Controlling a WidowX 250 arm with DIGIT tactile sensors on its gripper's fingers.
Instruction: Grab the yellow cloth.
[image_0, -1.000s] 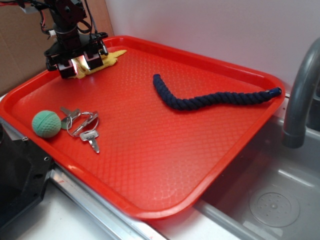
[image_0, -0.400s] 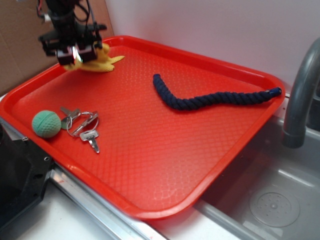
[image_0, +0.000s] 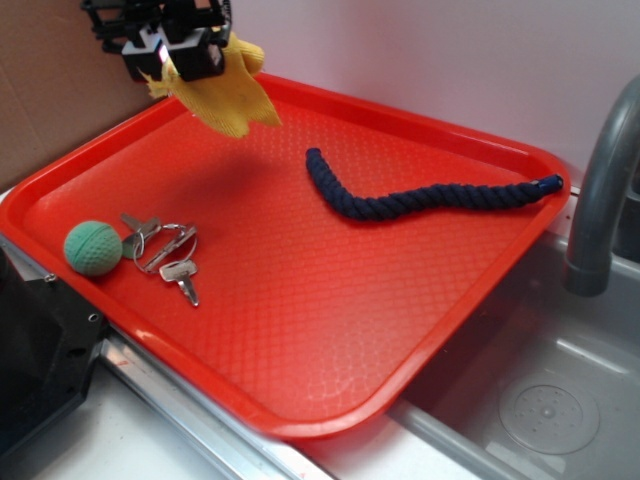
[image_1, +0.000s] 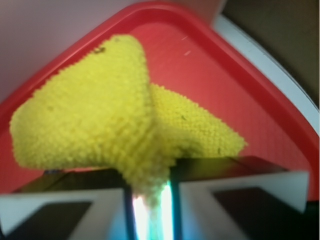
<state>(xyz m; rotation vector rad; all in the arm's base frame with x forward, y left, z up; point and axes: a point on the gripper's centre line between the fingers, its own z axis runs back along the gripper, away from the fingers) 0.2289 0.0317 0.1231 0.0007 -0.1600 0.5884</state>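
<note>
Sink: grey steel basin at the right of the exterior view, with a round drain pressed into its floor; it lies beside and below the tray's right edge.
Tray: red plastic with a textured floor and a raised rim, carrying every loose item; its corner also fills the background of the wrist view.
Faucet: grey curved spout standing just beyond the tray's far right corner.
Rope: dark blue twisted length lying in a gentle wave across the far right part of the tray, its right end touching the rim.
Pincer: black, at the top left above the tray's far left corner, clenched on the yellow cloth; in the wrist view its pale fingers pinch a bunched fold.
Yellow cloth: lifted clear of the tray, hanging from the pincer in a drooping point; spread in two lobes in the wrist view.
Green ball: near the tray's left rim, just beside the keys.
Keys: silver bunch on a ring, right of the ball.
</note>
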